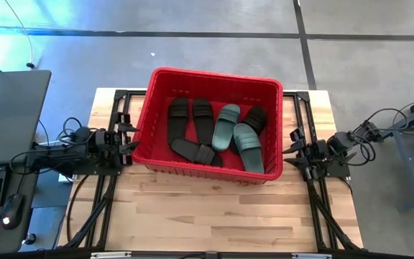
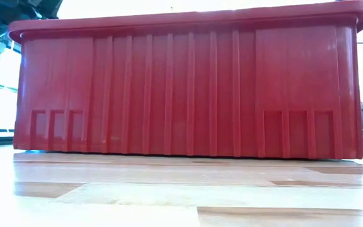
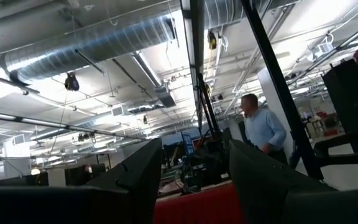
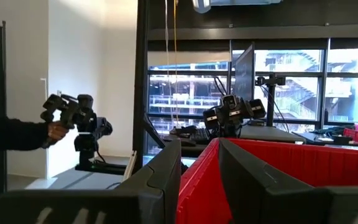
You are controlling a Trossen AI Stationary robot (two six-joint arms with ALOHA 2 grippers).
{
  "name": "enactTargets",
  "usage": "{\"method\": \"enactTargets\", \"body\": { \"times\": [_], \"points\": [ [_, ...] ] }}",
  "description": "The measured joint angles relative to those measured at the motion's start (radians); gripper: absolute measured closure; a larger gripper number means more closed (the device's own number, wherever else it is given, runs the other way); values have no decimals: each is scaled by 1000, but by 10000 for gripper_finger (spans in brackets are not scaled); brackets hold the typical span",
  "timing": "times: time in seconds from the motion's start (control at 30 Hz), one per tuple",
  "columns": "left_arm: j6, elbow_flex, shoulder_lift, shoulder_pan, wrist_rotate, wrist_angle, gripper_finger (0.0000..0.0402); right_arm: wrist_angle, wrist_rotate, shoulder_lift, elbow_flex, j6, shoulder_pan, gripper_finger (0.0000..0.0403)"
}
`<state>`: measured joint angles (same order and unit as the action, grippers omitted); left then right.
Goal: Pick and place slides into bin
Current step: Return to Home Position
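ITEM: slides, six counted, all inside the bin.
- Four black: two side by side toward the far wall, one near the right wall, one lying slantwise by the near wall.
- Two teal-green: one mid-bin, one toward the near right corner. The two touch or overlap, and I cannot tell which lies on top.
- None show on the bench outside the bin.

CONTAINER: red crate, sitting square on the bench between the two arms. Its ribbed near wall fills the low view and hides the contents from that side.

HANDLING (my judgement): light, flexible foam or rubber, matte and not slippery, nothing fragile. They would bend rather than crack under a squeeze. The best hold is across the wide strap, where one finger can slip under the arch. The next best is the sole edge at mid-length. Where slides lie piled, I would take the top one first.

LEFT PINCER: parked at the bin's left wall, fingers moderately apart, holding nothing.

RIGHT PINCER: parked at the bin's right wall, fingers narrowly apart, holding nothing.

STATUS (my judgement): loading complete, with both arms at their rest posts.
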<state>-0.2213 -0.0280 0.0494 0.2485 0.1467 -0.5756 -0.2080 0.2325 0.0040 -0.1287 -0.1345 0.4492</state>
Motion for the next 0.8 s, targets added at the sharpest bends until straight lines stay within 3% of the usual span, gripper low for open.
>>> {"method": "enactTargets", "body": {
  "times": [0.43,0.8],
  "points": [
    [9,0,1,0,7,177,229,16,8,1,0,-15,0,304],
    [9,-1,1,0,-27,191,229,17,55,1,0,2,0,304]
  ]
}}
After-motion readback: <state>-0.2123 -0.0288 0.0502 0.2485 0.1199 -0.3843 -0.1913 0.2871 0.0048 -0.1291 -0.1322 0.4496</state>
